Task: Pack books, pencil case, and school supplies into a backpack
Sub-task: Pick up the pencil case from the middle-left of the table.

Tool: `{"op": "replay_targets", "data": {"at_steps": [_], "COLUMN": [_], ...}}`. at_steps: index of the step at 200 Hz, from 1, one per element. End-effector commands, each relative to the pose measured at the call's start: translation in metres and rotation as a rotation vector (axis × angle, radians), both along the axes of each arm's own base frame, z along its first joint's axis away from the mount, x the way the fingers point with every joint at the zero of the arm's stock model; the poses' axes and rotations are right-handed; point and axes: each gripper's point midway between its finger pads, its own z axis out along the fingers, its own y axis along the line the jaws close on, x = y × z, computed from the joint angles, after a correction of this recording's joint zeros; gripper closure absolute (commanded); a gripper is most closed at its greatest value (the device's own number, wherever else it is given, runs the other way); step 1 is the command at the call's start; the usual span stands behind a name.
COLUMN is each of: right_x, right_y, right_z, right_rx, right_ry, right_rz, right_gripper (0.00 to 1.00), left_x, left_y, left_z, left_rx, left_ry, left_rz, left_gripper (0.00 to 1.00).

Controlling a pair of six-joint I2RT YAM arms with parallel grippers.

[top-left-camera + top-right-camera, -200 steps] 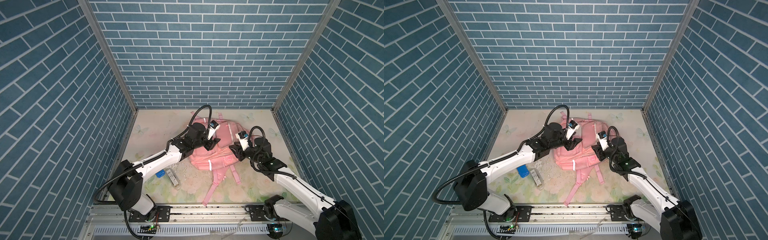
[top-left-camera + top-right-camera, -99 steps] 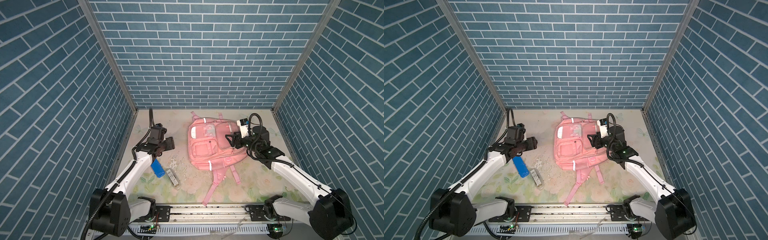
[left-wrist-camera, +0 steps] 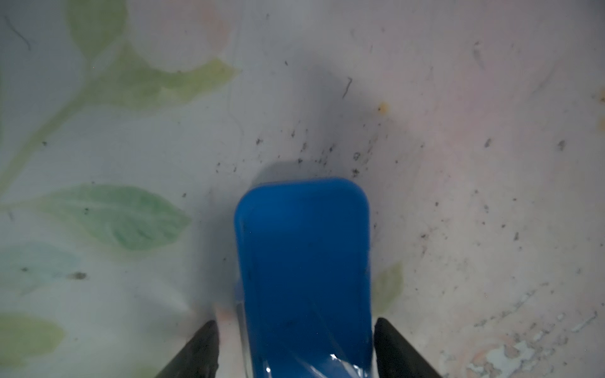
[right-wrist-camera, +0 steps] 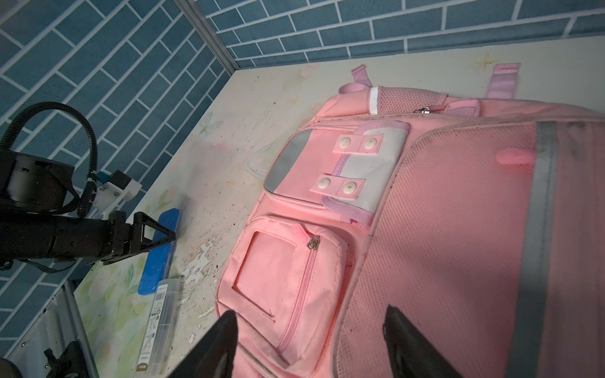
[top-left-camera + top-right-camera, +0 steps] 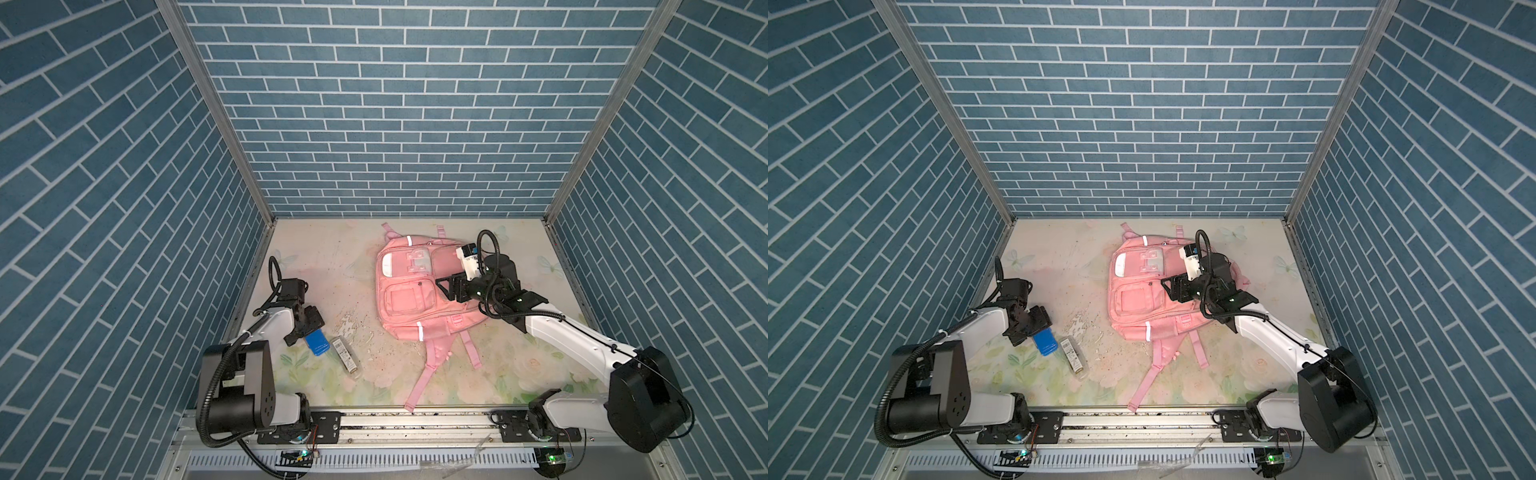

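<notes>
Where the left end effector [image 5: 305, 330] overhangs, the blue pencil case [image 5: 319, 345] is hidden.

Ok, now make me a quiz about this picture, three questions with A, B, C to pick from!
1. What colour is the backpack?
A) pink B) green C) yellow

2. Where is the blue case?
A) on top of the backpack B) on the table, beside the clear box C) leaning on the wall

3. The right gripper is:
A) shut on a strap B) shut on the case C) open

Answers:
1 A, its fabric is pink.
2 B, it lies flat on the table next to the box.
3 C, its jaws stand wide apart above the backpack.
</notes>
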Motion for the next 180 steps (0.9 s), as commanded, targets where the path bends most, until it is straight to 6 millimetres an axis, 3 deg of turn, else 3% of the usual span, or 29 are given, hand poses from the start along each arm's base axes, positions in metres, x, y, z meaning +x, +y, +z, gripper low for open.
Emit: {"op": "replay_targets", "data": {"at_steps": [1,45,82,132,159,180], "right_x": [0.001,-0.001,-0.006,-0.013,-0.014,-0.014], "right_y": [0.005,0.008,0.01,0.018,0.023,0.026], "right_z": [0.003,-0.003,-0.002,-0.004,-0.004,-0.001], "right_rx": [0.016,0.016,0.028,0.015,0.013,0.02], "right_ry": [-0.001,0.025,0.027,0.037,0.033,0.02], "right_rz": [0.014,0.035,0.05,0.072,0.079,0.088], "right_gripper": [0.27,0.28,0.29,0.32,0.34,0.34], "left_x": [-0.007,-0.007,-0.007,0.006,0.014,0.018], "left_y": [0.011,0.007,0.007,-0.006,-0.014,-0.019], "left_z": [-0.012,-0.033,-0.036,-0.023,-0.009,0.003], "left_rx": [0.039,0.02,0.023,-0.032,-0.072,-0.097], "left_ry": [0.026,0.073,0.071,0.002,-0.053,-0.084], "left_rz": [0.066,0.046,0.048,0.023,-0.005,-0.012], "left_gripper": [0.24,0.24,0.28,0.47,0.68,0.7]}}
